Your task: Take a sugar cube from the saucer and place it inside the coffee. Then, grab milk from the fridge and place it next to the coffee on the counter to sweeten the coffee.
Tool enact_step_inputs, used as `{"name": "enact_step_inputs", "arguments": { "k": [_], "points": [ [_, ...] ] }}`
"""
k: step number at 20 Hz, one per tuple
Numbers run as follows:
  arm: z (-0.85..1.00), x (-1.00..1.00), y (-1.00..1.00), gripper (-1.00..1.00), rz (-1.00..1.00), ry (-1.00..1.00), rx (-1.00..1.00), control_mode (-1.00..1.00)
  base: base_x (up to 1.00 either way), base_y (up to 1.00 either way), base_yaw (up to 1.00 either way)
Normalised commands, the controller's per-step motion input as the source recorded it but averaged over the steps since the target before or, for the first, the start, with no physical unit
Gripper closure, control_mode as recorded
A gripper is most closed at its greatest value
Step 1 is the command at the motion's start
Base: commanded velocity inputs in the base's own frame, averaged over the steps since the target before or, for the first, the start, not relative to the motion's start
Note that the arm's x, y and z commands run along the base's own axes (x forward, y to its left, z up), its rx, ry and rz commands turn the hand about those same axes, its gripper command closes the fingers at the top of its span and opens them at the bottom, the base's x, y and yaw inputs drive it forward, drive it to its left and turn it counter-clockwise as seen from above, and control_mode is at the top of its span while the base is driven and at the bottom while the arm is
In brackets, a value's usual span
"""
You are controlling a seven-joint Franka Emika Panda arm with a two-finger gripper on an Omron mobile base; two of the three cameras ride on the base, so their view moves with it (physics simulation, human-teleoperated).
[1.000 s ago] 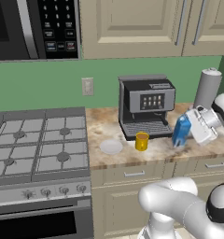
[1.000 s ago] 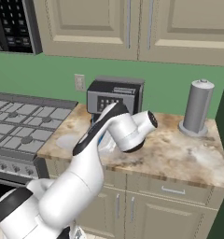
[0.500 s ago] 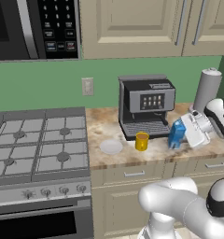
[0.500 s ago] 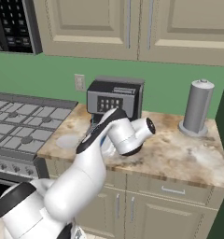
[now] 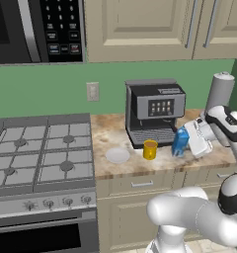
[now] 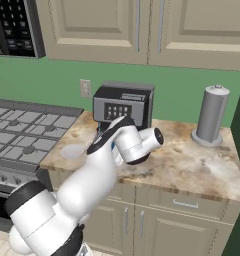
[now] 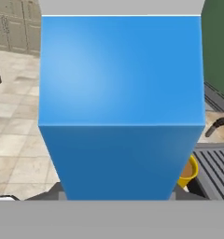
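My pincer grips the one milk carton over the counter.
One coffee stands just beside it, one saucer farther left; my fingertips hide behind blue, the carton's top is cut off up close.

Blue milk upright, apparently on counter, beside coffee.
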Motion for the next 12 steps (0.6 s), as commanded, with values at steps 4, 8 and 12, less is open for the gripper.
{"name": "enact_step_inputs", "arguments": {
  "k": [4,8,12],
  "points": [
    [-0.26,0.22,-0.04,1.0,0.0,0.0,0.0,-1.0,0.0,0.0,0.0],
    [-0.24,0.24,-0.07,1.0,0.0,0.0,0.0,-1.0,0.0,0.0,0.0],
    [-0.24,0.19,-0.05,1.0,0.0,0.0,0.0,-1.0,0.0,0.0,0.0]
  ]
}}
